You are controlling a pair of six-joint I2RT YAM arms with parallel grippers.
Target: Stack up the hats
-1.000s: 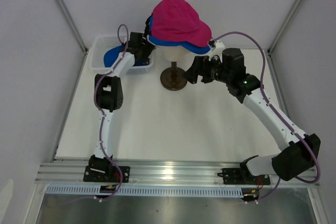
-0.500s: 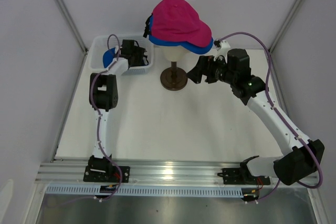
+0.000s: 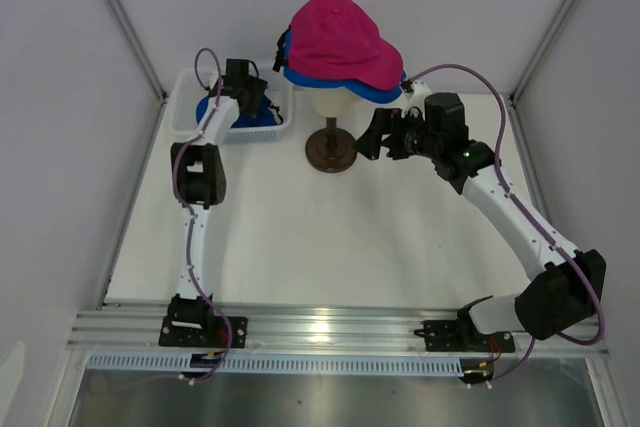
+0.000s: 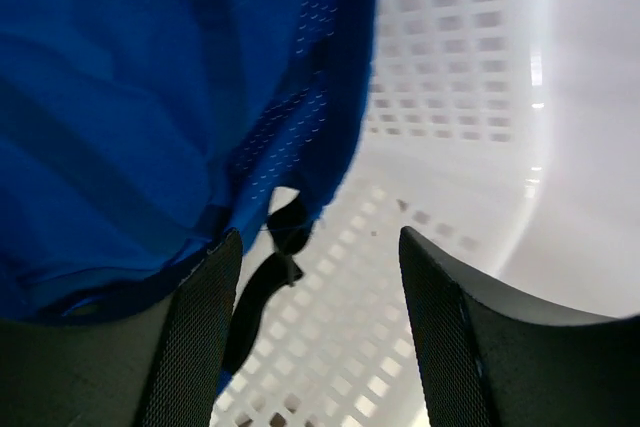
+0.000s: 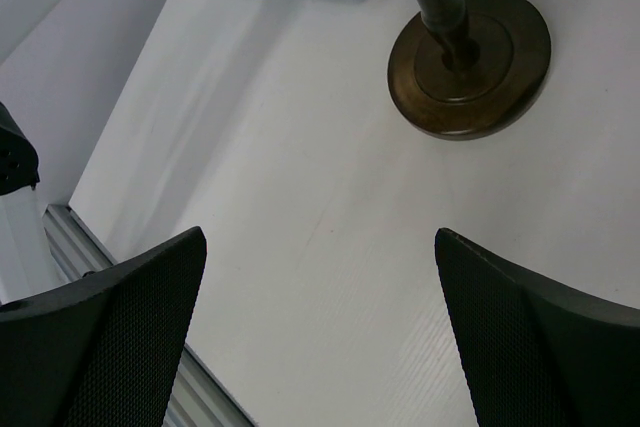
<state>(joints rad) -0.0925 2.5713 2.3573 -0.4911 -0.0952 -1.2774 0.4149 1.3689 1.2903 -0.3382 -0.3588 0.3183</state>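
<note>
A magenta hat (image 3: 338, 37) sits on top of a blue hat (image 3: 378, 90), both on the mannequin head. Another blue hat (image 3: 210, 108) lies in the white basket (image 3: 183, 87) at the back left. My left gripper (image 3: 243, 99) is down inside the basket, open. In the left wrist view the blue hat (image 4: 130, 117) fills the upper left, its rear edge and black strap (image 4: 262, 282) just inside the left finger of my gripper (image 4: 315, 337). My right gripper (image 3: 368, 137) hangs wide open beside the stand, with only table between the fingers of the gripper (image 5: 320, 247).
The cream mannequin head (image 3: 330, 105) stands on a dark round base (image 3: 330, 153), which the right wrist view shows as the base (image 5: 470, 67) ahead. The basket's mesh wall (image 4: 450, 57) rises close on the left gripper's right. Cage posts frame the table.
My left gripper has moved left a little within the basket, to the blue hat, its jaws narrowing a little. The right gripper shifted slightly near the stand.
</note>
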